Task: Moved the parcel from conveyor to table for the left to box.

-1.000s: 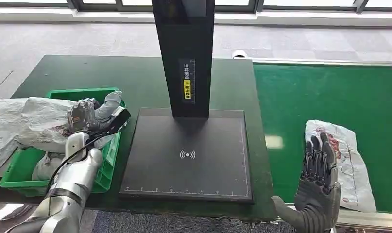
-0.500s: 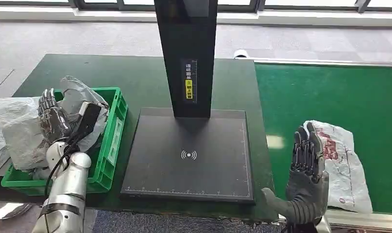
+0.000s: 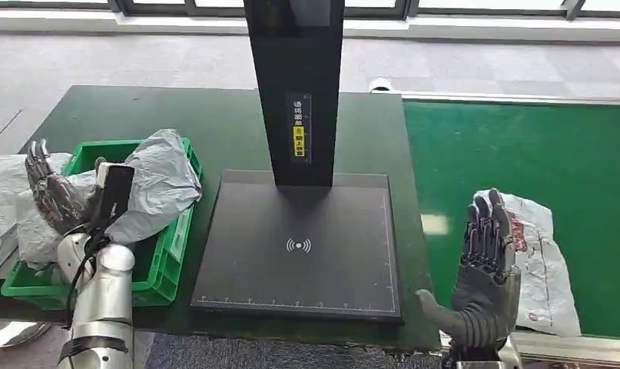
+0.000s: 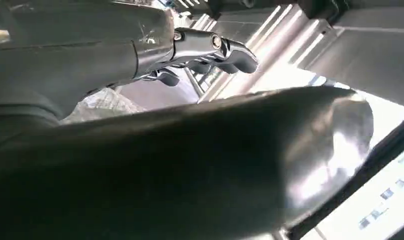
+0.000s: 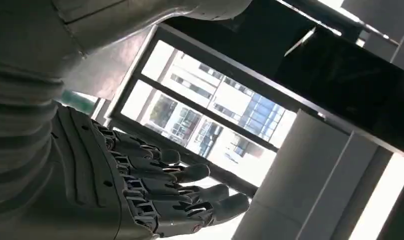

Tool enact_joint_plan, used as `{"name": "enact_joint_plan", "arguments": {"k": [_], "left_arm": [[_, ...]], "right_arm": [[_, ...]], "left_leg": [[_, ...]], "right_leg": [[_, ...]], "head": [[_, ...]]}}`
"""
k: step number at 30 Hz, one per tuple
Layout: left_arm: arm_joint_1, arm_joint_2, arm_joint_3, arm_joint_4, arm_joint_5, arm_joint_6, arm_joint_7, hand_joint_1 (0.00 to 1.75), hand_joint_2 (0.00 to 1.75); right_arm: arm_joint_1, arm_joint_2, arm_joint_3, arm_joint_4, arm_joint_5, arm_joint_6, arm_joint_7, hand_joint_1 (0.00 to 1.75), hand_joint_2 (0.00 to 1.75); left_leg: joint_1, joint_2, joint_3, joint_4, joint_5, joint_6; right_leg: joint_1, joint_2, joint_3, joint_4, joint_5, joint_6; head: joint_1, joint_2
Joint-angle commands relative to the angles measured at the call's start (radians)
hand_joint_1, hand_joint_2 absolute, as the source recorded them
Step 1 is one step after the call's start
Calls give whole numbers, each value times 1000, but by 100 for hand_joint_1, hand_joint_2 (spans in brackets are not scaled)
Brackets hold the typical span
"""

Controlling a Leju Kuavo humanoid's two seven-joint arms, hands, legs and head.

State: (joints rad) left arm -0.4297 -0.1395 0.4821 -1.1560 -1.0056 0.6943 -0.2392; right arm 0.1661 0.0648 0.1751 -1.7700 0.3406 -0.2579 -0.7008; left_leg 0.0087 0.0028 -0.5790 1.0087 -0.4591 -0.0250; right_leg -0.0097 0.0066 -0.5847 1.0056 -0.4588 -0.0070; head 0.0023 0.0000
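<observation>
Parcel [image 3: 538, 261]: a white plastic mailer bag, crumpled, with red print near its upper left corner. It lies flat on the green conveyor belt [image 3: 522, 154], at about 4 o'clock in the head view, close to the belt's near edge.

Right hand [image 3: 483, 277] stands upright just beside the parcel's left edge, palm turned away from the head camera, fingers [image 3: 485, 231] extended and close together, thumb stuck out to the left. Head view: it overlaps the bag's edge, contact cannot be told. Right wrist view gives what the head view does not: the fingers [image 5: 189, 192] straight, slightly fanned, nothing in them, window panes behind.

Dark counter [image 3: 137, 115] at 9 to 12 o'clock carries a black scanner platform [image 3: 295, 246] with a wireless symbol and a black upright post [image 3: 295, 84] bearing a yellow label.

Green bin [image 3: 164, 254] at 9 o'clock holds a grey poly bag [image 3: 157, 184] draped over its rim; more pale bags [image 3: 3, 200] lie at its far left.

Left hand [image 3: 57, 200] is raised over the bin, fingers [image 3: 38, 165] spread upward, holding nothing. Left wrist view: fingers [image 4: 215, 50] loose, the thumb close to the lens, a grey bag surface farther behind.
</observation>
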Motion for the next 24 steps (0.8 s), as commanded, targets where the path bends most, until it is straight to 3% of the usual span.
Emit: {"name": "enact_joint_plan", "arguments": {"k": [1, 4, 7, 9, 12, 15, 18, 23, 24], "left_arm": [[-9, -156, 202, -222, -101, 4, -98, 0, 0], [-19, -134, 200, -167, -174, 4, -52, 0, 0], [-39, -126, 223, -122, -119, 4, -103, 0, 0], [-1, -114, 125, -129, 104, 4, -179, 0, 0], [197, -123, -95, -378, 436, -19, -253, 0, 0], [375, -97, -289, -521, 633, -194, -282, 0, 0], [483, -24, -498, -516, 805, -539, -369, 0, 0], [485, -32, -510, -508, 800, -537, -377, 0, 0], [503, -21, -536, -524, 800, -605, -402, 0, 0]], "right_arm": [[-58, 1, 25, 111, -7, -47, 3, 0, 175], [-43, 5, 29, 101, 0, -57, 3, 0, 175], [-36, 5, 32, 96, 1, -69, 3, 0, 175], [-27, 6, 26, 90, 2, -84, 3, 0, 175], [-12, 7, 18, 96, 16, -120, 3, 0, 175], [33, -13, 12, 76, 11, -158, 3, 0, 175], [93, -45, -15, 63, 24, -218, 3, 0, 175], [93, -49, -19, 61, 18, -215, 3, 0, 175], [93, -27, -54, 85, 53, -217, 3, 0, 175]], "left_leg": [[1, 0, 1, -2, 1, 1], [0, -1, 1, -1, 0, 1], [-1, -1, 1, -3, 1, 1], [0, -3, 1, -2, 1, 1], [-1, -3, 1, -1, 0, 1], [-1, 1, 2, -2, -1, 1], [-1, -4, 4, -3, -3, 3], [-2, -6, 1, -1, -5, 7], [-2, -5, 2, -2, -5, 8]], "right_leg": [[1, 0, 2, -3, 1, 1], [0, -1, 2, -1, 0, 1], [1, -1, 2, -3, 1, 1], [1, -3, 2, -3, 0, 1], [1, -3, 2, -2, 0, 1], [1, 1, 2, -3, -1, 1], [1, -4, 5, -5, -3, 2], [-2, -5, 4, -3, -6, 7], [-2, -4, 6, -5, -6, 7]], "head": [[0, 0], [0, 0], [0, 0], [0, 0], [0, 0], [0, 0], [0, 0], [0, 0], [0, 0]]}}
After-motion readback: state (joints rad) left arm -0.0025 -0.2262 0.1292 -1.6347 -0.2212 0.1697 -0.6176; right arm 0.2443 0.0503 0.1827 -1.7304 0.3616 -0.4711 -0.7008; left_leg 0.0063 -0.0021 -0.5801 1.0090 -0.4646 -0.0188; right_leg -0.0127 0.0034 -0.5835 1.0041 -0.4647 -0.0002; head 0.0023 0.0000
